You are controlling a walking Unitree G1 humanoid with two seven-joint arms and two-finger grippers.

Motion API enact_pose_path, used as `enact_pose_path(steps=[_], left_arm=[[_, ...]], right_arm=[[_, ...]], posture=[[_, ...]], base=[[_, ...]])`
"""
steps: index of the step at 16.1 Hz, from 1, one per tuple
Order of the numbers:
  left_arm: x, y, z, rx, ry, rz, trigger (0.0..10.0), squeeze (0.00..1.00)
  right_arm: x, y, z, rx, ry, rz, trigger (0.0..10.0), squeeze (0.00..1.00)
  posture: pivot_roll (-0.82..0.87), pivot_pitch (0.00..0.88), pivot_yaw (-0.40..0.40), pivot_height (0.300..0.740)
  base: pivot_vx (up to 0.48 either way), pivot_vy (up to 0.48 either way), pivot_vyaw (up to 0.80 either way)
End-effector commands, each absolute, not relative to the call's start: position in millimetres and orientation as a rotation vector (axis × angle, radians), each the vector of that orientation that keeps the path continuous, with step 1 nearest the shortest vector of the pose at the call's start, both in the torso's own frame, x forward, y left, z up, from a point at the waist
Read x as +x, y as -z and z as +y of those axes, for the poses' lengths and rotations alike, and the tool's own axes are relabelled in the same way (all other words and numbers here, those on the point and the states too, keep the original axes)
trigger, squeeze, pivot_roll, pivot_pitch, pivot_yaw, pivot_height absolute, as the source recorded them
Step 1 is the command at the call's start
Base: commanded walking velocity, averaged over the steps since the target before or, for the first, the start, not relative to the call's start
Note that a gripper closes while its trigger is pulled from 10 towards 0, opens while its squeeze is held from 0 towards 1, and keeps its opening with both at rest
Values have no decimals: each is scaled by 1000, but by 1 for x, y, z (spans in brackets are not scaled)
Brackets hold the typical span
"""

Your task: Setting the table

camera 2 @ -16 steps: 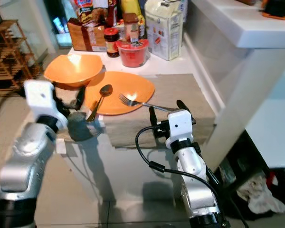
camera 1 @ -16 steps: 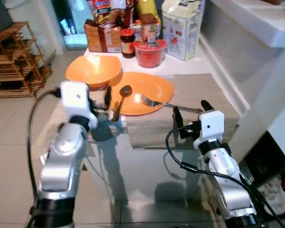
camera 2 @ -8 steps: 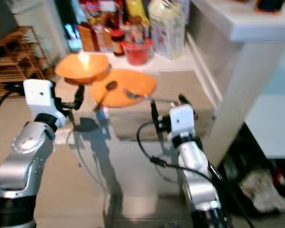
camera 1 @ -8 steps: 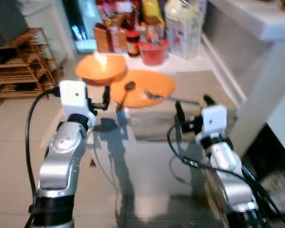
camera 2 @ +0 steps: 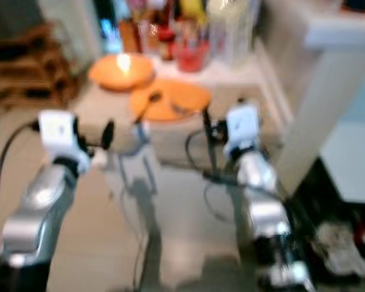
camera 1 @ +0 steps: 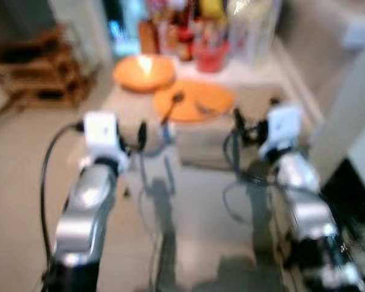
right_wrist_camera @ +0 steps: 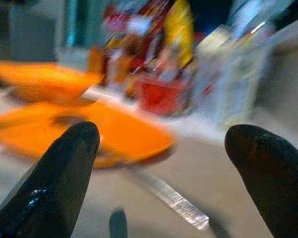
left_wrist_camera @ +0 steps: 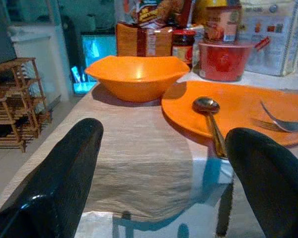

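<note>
An orange plate (camera 1: 193, 100) lies on the beige runner (left_wrist_camera: 139, 163) of a white table, with a spoon (left_wrist_camera: 211, 119) and a fork (left_wrist_camera: 280, 121) resting on it. An orange bowl (left_wrist_camera: 137, 77) stands just behind the plate, on my left. My left gripper (camera 1: 153, 135) is held open at the table's near edge, level with the spoon, with nothing between its fingers. My right gripper (camera 1: 254, 118) is open too, near the fork's handle (right_wrist_camera: 171, 198), which juts off the plate (right_wrist_camera: 114, 131). The eye views are blurred.
A red cup (left_wrist_camera: 223, 59), a jar, a brown box (left_wrist_camera: 144, 44) and a white carton (left_wrist_camera: 273, 34) crowd the table's far end. A white counter (camera 2: 340, 36) rises on the right. A wooden rack (camera 1: 42, 73) stands on the tiled floor at the left.
The whole picture has shifted and blurred, and the table now sits farther away, so the camera has moved. Both grippers stay open, and the plate, bowl, spoon and fork lie as before.
</note>
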State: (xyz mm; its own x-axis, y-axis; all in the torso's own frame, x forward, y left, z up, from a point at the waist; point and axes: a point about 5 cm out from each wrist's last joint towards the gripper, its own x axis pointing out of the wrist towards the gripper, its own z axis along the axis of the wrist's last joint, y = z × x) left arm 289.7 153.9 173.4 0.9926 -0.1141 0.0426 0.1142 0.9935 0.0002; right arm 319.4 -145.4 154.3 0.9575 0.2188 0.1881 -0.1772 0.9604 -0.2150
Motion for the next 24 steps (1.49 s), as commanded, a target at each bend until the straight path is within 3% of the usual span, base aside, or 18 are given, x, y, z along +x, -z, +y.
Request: enact_pose_path(steps=[1,7,13,19,24], left_arm=[[289,-176,155,5,111,-54,10000,0],[286,-172,147,7,142,-47,10000,0],[287,-166,150,-1,141,-42,10000,0],[259,-131,183,15,118,84,10000,0],[252,-125,173,-41,165,92,10000,0]], right_arm=[[317,-159,-141,-162,-182,-242,10000,0],[295,-140,-128,-124,-192,-200,10000,0],[286,-131,-134,-117,-178,-165,10000,0],[258,-116,-145,-150,-177,-120,10000,0],[256,-116,-144,-137,-179,-112,10000,0]], posture=[[-42,0,49,740],[-55,0,53,740],[-63,0,53,740],[-83,0,70,740],[-83,0,67,740]], base=[[0,0,0],[0,0,0],[0,-462,0],[0,0,0],[0,0,0]])
